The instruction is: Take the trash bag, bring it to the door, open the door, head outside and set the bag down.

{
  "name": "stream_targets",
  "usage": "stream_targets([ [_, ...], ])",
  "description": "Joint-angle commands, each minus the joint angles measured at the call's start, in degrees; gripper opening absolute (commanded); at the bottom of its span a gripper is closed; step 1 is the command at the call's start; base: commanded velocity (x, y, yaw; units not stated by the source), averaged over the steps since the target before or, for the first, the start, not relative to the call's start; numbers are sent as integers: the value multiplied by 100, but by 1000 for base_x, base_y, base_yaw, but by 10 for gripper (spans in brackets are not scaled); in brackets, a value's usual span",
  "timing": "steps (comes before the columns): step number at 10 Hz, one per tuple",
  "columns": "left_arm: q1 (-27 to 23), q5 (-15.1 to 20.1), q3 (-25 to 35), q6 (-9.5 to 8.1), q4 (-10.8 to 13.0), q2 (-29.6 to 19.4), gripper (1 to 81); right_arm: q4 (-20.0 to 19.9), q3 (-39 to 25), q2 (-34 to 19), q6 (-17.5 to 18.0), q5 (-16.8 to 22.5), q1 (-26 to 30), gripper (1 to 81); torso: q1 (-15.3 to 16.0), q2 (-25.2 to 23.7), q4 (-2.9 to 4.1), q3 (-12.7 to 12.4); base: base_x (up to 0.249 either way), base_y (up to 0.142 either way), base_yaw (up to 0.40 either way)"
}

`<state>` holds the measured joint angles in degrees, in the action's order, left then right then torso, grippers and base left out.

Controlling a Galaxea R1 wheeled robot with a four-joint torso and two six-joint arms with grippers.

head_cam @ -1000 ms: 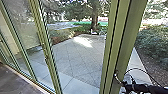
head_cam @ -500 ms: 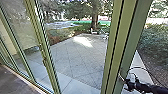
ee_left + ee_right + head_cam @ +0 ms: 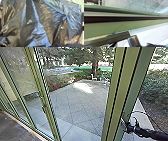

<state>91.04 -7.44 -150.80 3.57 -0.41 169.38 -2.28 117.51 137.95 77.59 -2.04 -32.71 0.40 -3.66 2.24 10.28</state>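
Observation:
My right gripper point(image 3: 125, 124) reaches in from the right in the head view, against or just beside the green door frame point(image 3: 125, 94); whether it touches is unclear. The right wrist view shows the green frame point(image 3: 106, 26) close up, with a dark bar point(image 3: 120, 37) and a short metallic cylinder point(image 3: 133, 40) beside it. Dark, shiny, crumpled plastic of the trash bag point(image 3: 42, 30) lies close before the left wrist camera. How my left gripper stands to the bag cannot be made out.
Between the green uprights lies a paved yard point(image 3: 77, 104). Glass panels with a green upright point(image 3: 41, 97) stand on the left. Farther out are white chairs point(image 3: 94, 77) and a tree trunk point(image 3: 95, 64); shrubs point(image 3: 156, 87) grow on the right.
The green door frame has shifted rightward against the yard, and my right arm has moved right with it. More of the white chairs shows beside the frame.

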Motion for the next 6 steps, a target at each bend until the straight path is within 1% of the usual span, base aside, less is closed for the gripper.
stream_targets([
  [1,-46,489,41,21,15,-61,10,254,-396,113,-218,283,892,811,0,0,0,0,0,0,0],
  [3,-20,489,59,30,24,-61,10,412,-353,-36,-210,108,1041,811,2,4,0,2,0,0,0],
  [6,-2,489,59,30,24,-71,10,754,-202,-273,-210,133,1331,811,2,4,0,2,0,0,0],
])
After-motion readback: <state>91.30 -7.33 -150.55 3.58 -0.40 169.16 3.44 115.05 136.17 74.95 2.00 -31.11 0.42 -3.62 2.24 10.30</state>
